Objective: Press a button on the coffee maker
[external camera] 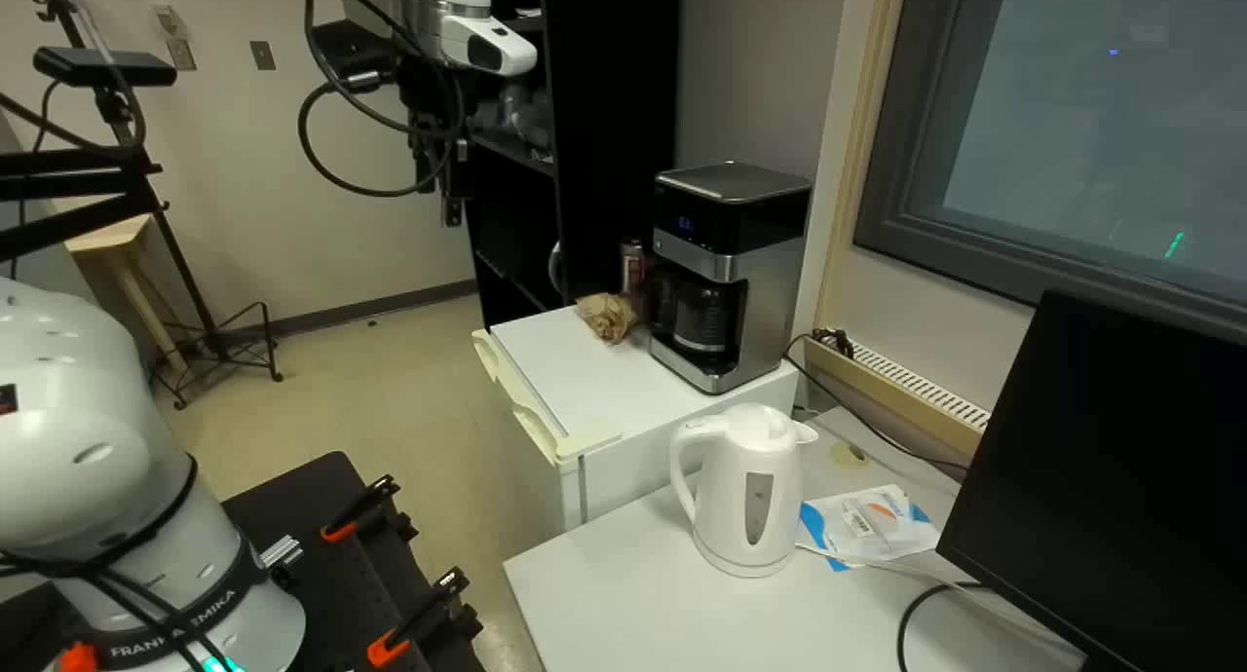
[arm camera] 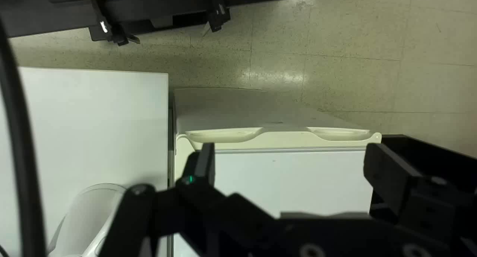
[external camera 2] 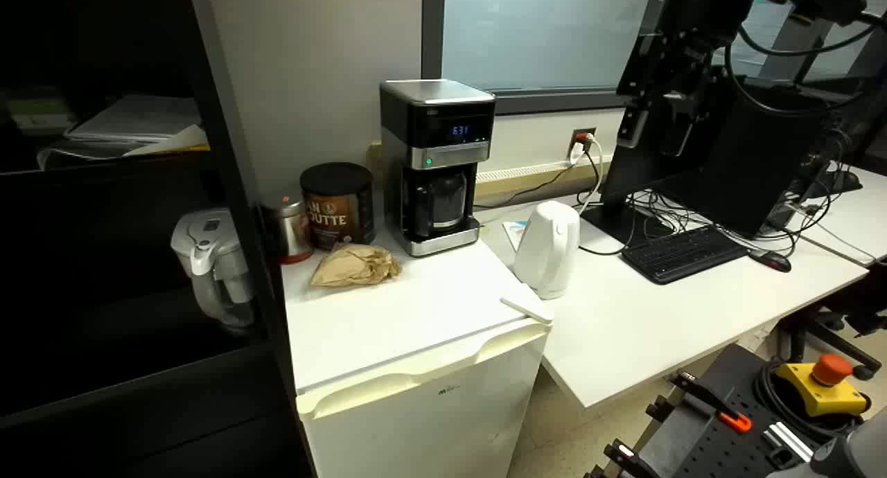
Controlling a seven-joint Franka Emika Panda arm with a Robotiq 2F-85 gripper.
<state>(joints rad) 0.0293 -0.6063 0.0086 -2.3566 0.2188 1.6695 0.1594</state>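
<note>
The coffee maker (external camera: 774,302) is a boxy black and silver machine with a dark glass carafe, upright on the white mini fridge's top. In an exterior view its front (external camera 2: 443,157) shows a lit blue clock display and a green-lit button at the left of the silver band. My gripper (external camera: 450,190) hangs high in the air, apart from the coffee maker; it also shows at the upper right in an exterior view (external camera 2: 653,140). In the wrist view the jaws (arm camera: 290,162) are wide apart and empty, pointing down over the fridge top. The coffee maker does not show in the wrist view.
The white kettle (external camera: 748,497) stands on the white desk (external camera 2: 665,325) beside the fridge (external camera 2: 409,325). A crumpled paper bag (external camera 2: 357,264), a coffee tin (external camera 2: 337,208) and a steel cup (external camera 2: 296,228) stand near the coffee maker. A black shelf (external camera 2: 229,145) and a monitor (external camera: 1101,458) flank the area.
</note>
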